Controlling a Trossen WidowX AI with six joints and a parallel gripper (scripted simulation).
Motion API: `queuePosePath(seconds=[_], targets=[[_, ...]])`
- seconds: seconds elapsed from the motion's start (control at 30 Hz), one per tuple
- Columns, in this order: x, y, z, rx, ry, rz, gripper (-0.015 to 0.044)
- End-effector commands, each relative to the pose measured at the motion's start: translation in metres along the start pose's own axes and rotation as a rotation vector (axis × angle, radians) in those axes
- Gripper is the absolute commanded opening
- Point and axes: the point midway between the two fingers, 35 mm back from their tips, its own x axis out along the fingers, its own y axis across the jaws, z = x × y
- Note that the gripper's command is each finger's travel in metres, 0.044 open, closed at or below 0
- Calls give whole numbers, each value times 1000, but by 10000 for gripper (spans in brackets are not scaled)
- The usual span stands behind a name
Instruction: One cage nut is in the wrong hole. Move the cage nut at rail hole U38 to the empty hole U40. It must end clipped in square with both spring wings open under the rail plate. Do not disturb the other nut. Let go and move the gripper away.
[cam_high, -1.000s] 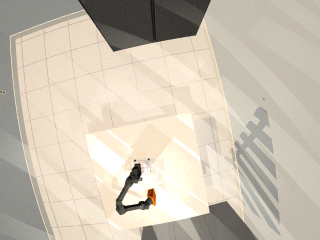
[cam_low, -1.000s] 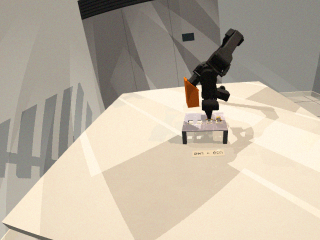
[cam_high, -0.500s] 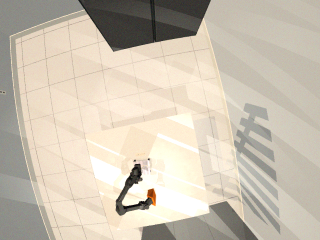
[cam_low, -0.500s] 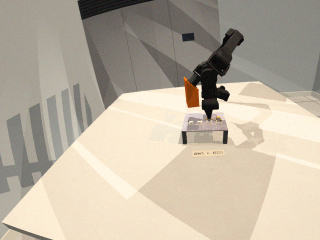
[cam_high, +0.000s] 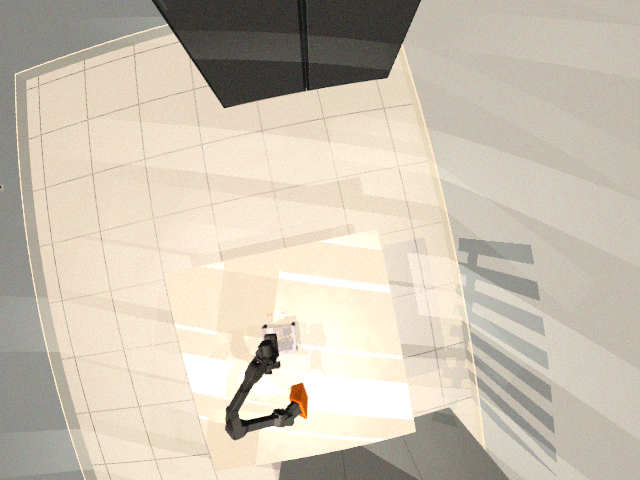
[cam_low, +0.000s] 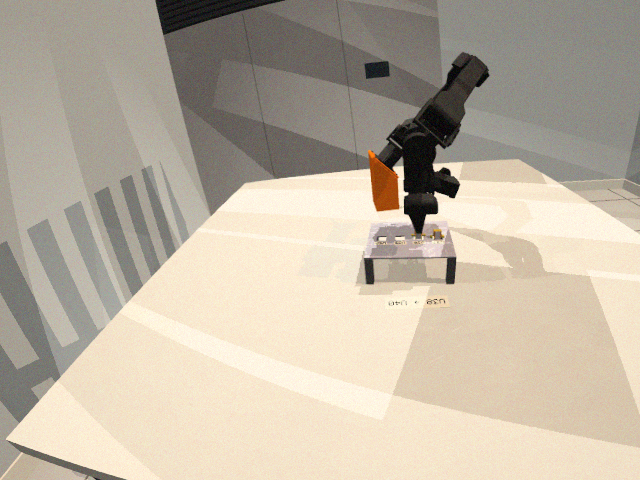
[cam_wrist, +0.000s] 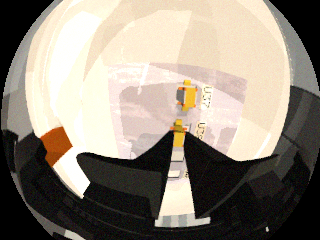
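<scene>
Gripper (cam_low: 417, 232) (cam_wrist: 178, 134): closed on the U38 cage nut (cam_low: 418, 236) (cam_wrist: 178, 137), which is seen between the fingertips, at mid-frame in the wrist view. There, "U37" is shown legibly beside the other nut (cam_low: 437, 234) (cam_wrist: 187, 96); in the exterior view, the rail plate's legs (cam_low: 369, 270) are shown.

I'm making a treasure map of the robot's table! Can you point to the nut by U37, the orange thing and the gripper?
nut by U37 (cam_wrist: 189, 98): wrist view, its yellow body
orange thing (cam_low: 385, 187): exterior view, its flat side
gripper (cam_wrist: 178, 134): wrist view, between its fingertips
</scene>
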Motion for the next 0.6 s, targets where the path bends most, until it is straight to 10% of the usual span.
queuePosePath(seconds=[0.0, 0.57], targets=[[0, 1, 0, 3, -1, -7, 30], [0, 2, 0, 4, -1, -26, 30]])
